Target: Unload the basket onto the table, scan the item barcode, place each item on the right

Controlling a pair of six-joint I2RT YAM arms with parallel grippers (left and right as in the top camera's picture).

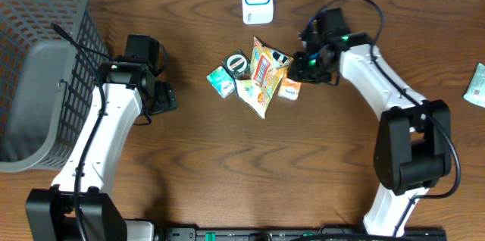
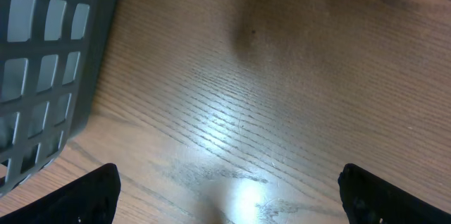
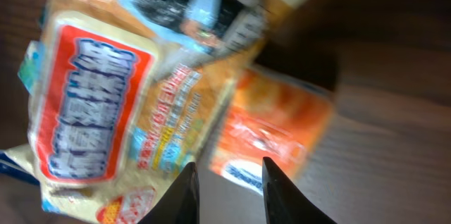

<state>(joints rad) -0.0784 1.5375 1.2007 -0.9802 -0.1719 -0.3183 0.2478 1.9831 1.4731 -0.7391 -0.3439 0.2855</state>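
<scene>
The right gripper (image 3: 227,169) hangs at the orange packet (image 3: 271,129) touching the snack bag (image 3: 106,90), jaws narrowed; whether they grip, I cannot tell. The left gripper (image 2: 225,196), well apart from the snack bag, gapes wide over the desk (image 2: 282,76).

A grey mesh basket (image 1: 30,6) stands at the left end of the brown wood-grain counter (image 1: 250,165). A small green-and-white packet (image 1: 476,86) lies at the far right edge, well apart from it.
</scene>
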